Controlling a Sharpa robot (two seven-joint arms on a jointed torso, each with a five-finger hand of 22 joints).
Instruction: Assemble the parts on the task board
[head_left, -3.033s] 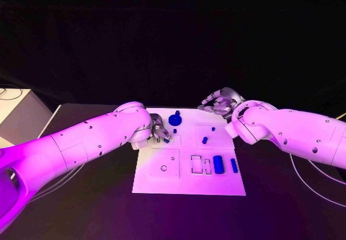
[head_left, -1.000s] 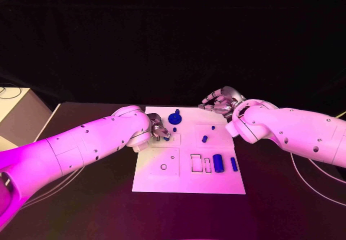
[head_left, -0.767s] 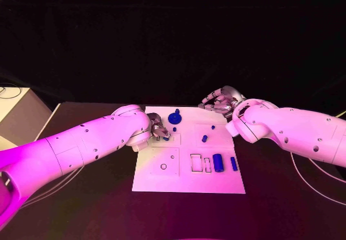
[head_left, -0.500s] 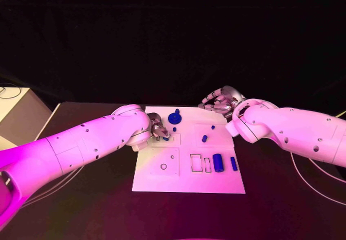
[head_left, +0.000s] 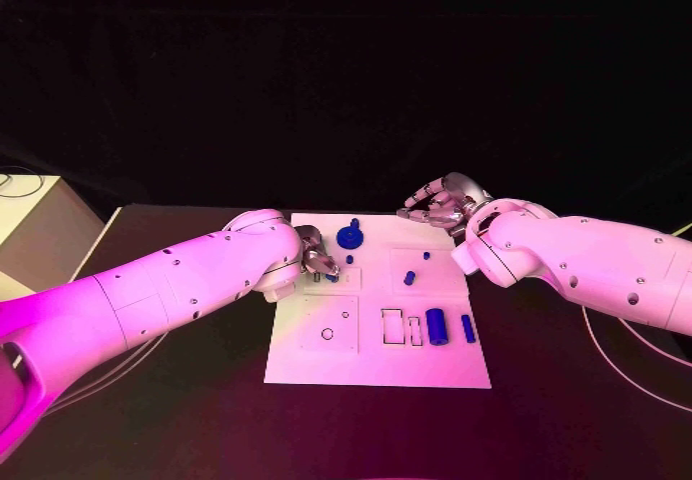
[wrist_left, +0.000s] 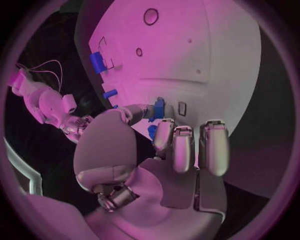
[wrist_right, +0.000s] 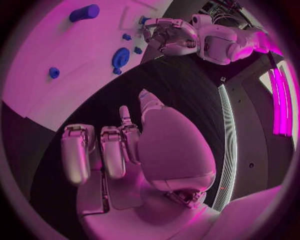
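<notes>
The white task board (head_left: 368, 360) lies mid-table. My left hand (head_left: 317, 262) hovers over its left edge and pinches a small blue part (wrist_left: 158, 109) between thumb and finger, close above a small rectangular slot (wrist_left: 182, 108). On the board stand a blue gear (head_left: 351, 238), a short peg (head_left: 410, 278), a thick blue cylinder (head_left: 436, 326) and a slim blue bar (head_left: 469, 329). My right hand (head_left: 440, 205) hangs past the board's far right corner, with loosely bent fingers (wrist_right: 112, 150) and nothing in them.
Rectangular slots (head_left: 392, 327) and a round hole (head_left: 327, 334) mark the board's near half. A pale box (head_left: 29, 225) stands off the table's left side. Cables (head_left: 620, 360) trail on the right. The black table (head_left: 188, 420) surrounds the board.
</notes>
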